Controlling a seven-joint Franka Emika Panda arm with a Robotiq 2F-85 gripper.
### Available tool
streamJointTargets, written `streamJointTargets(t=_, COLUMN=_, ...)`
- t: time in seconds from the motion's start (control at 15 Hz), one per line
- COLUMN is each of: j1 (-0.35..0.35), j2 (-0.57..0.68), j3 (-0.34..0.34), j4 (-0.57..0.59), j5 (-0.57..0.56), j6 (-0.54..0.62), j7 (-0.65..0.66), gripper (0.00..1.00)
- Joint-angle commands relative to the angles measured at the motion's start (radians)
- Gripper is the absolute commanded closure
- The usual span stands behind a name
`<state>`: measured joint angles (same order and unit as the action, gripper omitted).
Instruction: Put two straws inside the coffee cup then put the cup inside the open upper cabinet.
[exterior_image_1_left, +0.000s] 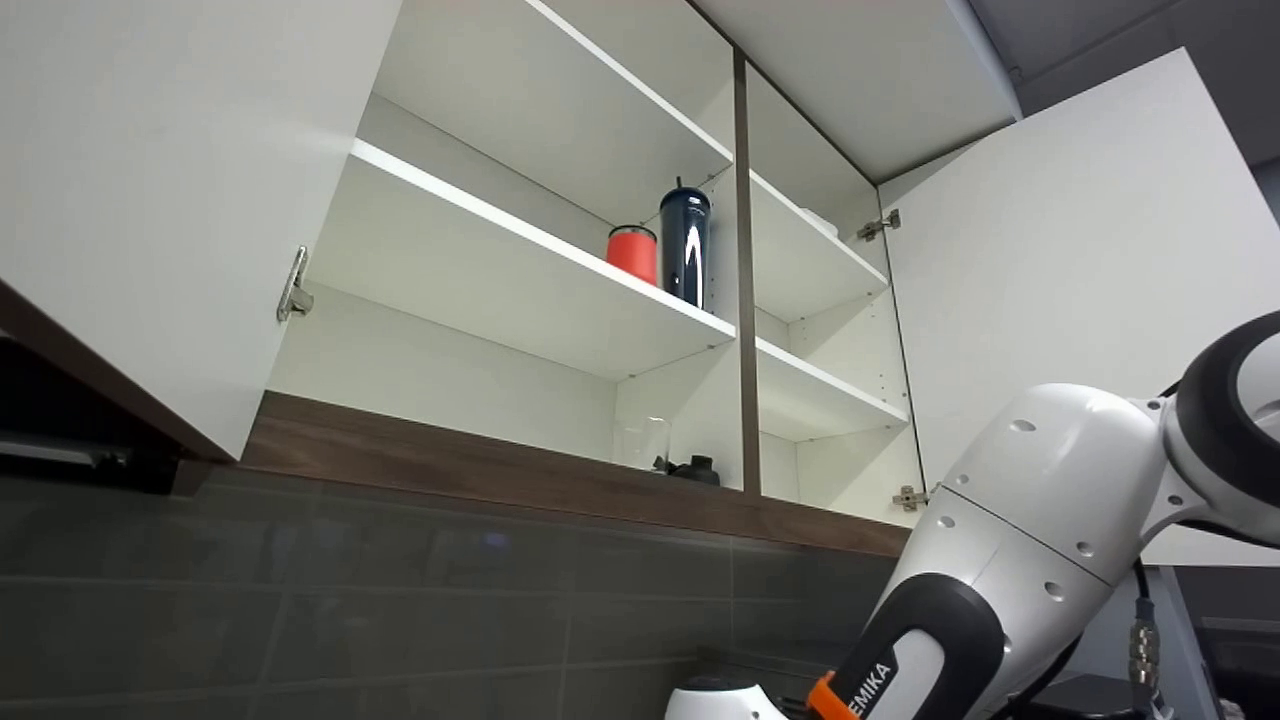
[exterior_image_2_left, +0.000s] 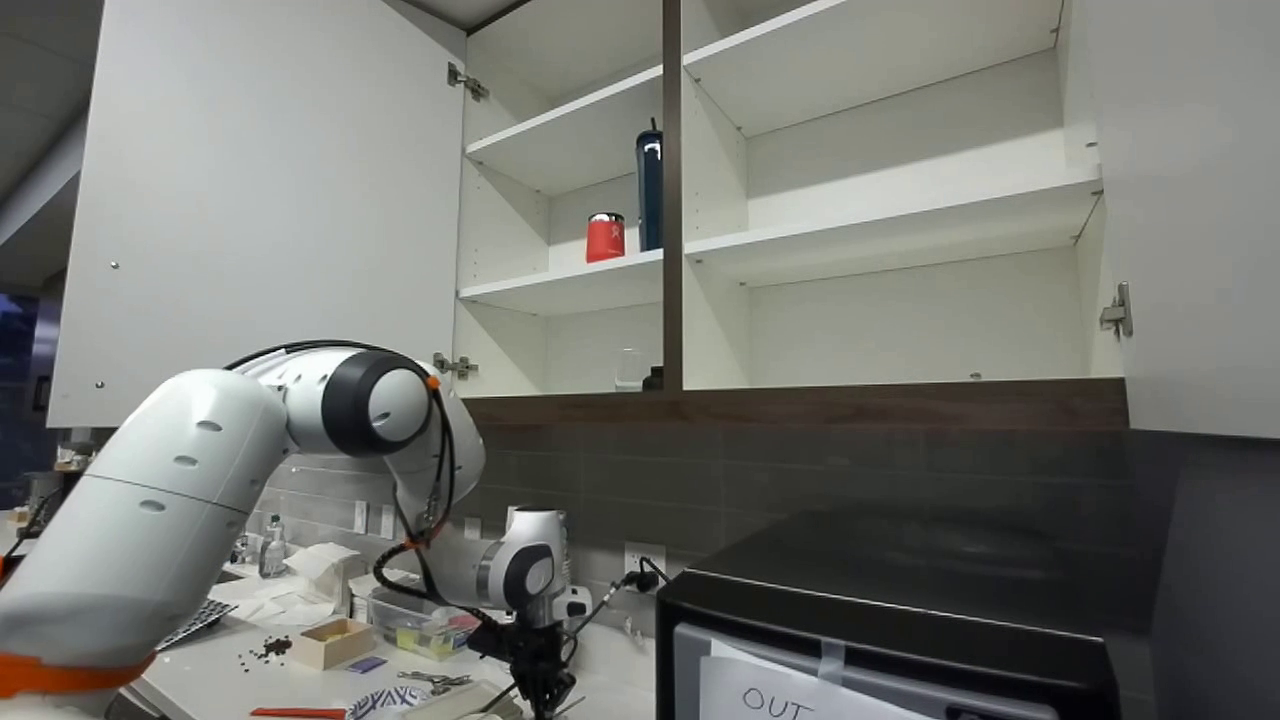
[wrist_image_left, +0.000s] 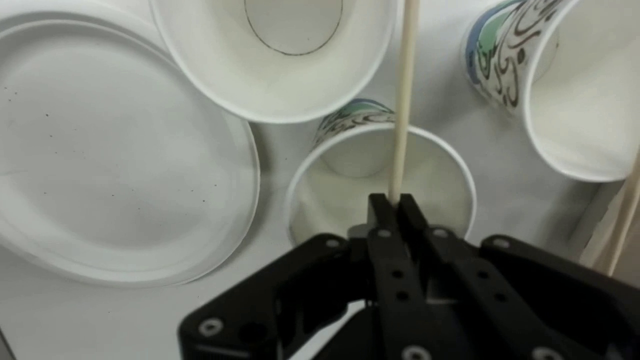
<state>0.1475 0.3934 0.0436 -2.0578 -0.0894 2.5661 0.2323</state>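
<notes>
Three white paper cups show in the wrist view: one under my fingertips (wrist_image_left: 330, 200), one above it (wrist_image_left: 280, 95) and one at right (wrist_image_left: 590, 105). Two show a green-grey pattern; I cannot tell which is the coffee cup. My gripper (wrist_image_left: 394, 200) is shut on a thin pale wooden stick (wrist_image_left: 406, 75), the straw, which points up the picture across the cup's mouth. A second stick (wrist_image_left: 625, 220) lies at the right edge. The white upper cabinet (exterior_image_1_left: 450, 350) stands open in both exterior views (exterior_image_2_left: 900, 320). The gripper (exterior_image_2_left: 545, 695) is low by the counter.
A white plate (wrist_image_left: 115, 150) lies left of the cups. A red cup (exterior_image_2_left: 605, 238) and dark blue bottle (exterior_image_2_left: 650, 190) stand on a cabinet shelf. Open doors (exterior_image_2_left: 270, 220) flank the cabinet. A black microwave (exterior_image_2_left: 880, 600), wooden box (exterior_image_2_left: 330, 645) and clear bin (exterior_image_2_left: 410, 630) are on the counter.
</notes>
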Motion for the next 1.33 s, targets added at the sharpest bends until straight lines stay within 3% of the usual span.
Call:
streamJointTargets(t=0.0, j1=0.005, j2=-0.039, j3=-0.003, j4=-0.009, j5=0.008, j6=-0.040, j7=-0.013, gripper=0.98)
streamJointTargets(t=0.27, j1=0.044, j2=-0.118, j3=-0.029, j4=-0.040, j5=-0.088, j6=-0.081, j7=0.032, gripper=0.98)
streamJointTargets(t=0.4, j1=0.058, j2=-0.159, j3=-0.024, j4=-0.051, j5=-0.141, j6=-0.160, j7=0.034, gripper=0.98)
streamJointTargets(t=0.8, j1=0.088, j2=-0.213, j3=0.005, j4=-0.031, j5=-0.345, j6=-0.539, j7=0.064, gripper=0.98)
streamJointTargets(t=1.07, j1=0.084, j2=-0.197, j3=0.043, j4=-0.010, j5=-0.403, j6=-0.764, j7=-0.010, gripper=0.98)
streamJointTargets(t=1.27, j1=0.080, j2=-0.163, j3=0.066, j4=0.004, j5=-0.427, j6=-0.866, j7=-0.103, gripper=0.98)
